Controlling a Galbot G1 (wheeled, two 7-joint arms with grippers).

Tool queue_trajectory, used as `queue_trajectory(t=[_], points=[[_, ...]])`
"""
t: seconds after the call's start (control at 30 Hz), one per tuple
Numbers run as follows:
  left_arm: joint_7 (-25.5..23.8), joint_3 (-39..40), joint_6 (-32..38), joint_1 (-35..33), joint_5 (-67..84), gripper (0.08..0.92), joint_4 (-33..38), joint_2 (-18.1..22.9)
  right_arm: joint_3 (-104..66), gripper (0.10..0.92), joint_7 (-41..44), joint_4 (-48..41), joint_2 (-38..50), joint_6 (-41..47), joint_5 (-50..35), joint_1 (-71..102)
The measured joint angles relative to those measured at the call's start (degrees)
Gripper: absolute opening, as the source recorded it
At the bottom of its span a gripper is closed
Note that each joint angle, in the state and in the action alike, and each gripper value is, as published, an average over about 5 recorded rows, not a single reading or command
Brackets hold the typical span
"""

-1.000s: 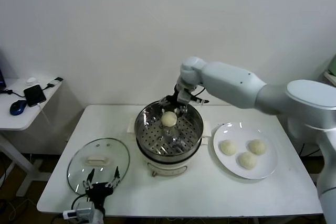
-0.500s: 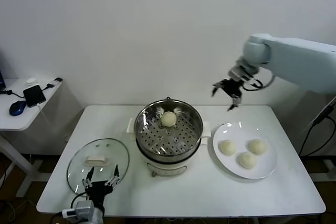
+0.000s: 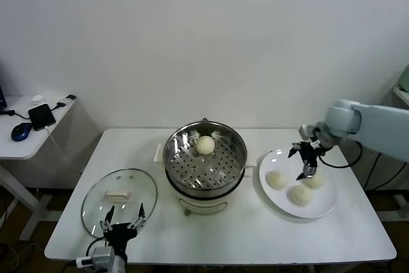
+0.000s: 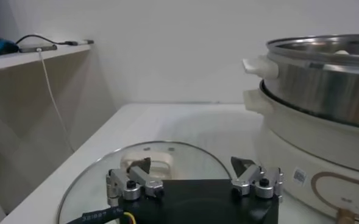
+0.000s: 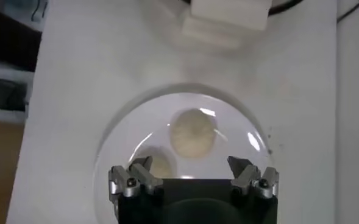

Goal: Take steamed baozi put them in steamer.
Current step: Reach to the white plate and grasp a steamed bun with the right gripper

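Since a second ago the right gripper (image 3: 305, 161) has left the steamer (image 3: 205, 159), swung up and right past the pot, and come down over the white plate (image 3: 324, 204). One baozi (image 3: 205, 144) stays where it was, on the perforated tray toward the far side of the steamer. Three baozi remain on the plate: one at the left (image 3: 277, 179), one nearer (image 3: 300, 195), one at the right (image 3: 315, 181) partly behind the gripper fingers. Nothing else has moved.

Right arm reaches in from the right edge, forearm roughly level, wrist bent down, gripper pointing down at the plate just above the right-hand bun. Jaws wide open, nothing between them; the right wrist view shows the fingertips (image 5: 141, 176) spread over the plate with buns below.

Left gripper (image 3: 123, 222) parked at the near left table edge, just over the near rim of the glass lid (image 3: 119, 195), jaws open and empty, unchanged. White table (image 3: 223, 234) under everything.
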State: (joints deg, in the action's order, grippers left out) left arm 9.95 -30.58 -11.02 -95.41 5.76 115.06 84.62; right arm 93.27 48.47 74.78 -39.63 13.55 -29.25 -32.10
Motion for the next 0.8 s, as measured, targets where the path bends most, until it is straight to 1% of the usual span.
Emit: queue_trajectory(t=[0.33,0.6,0.7,0.8], points=[[0.09,0.10,0.29,0.15,-0.06,0.823,-0.51,0.00,-9.42,0.823,-3.05,-5.04,-2.84,4.01,3.54,11.57],[0.35,0.01,0.91,-0.16,-0.13,0.823,-0.63,-0.20,-13.99,0.813,-3.73,-8.14,-5.23,4.96,4.46,16.01],[0.38,0.00,1.01,-0.41,-0.16,0.823,-0.48,-0.26,-14.62,0.761,-3.56,-8.47,-5.53,5.14,4.64,16.72],[0.38,0.00,0.99,-0.57,-0.21,0.823,-0.16,-0.26,-15.10,0.684,-3.21,-8.59,-5.59,5.17,4.81,17.07]])
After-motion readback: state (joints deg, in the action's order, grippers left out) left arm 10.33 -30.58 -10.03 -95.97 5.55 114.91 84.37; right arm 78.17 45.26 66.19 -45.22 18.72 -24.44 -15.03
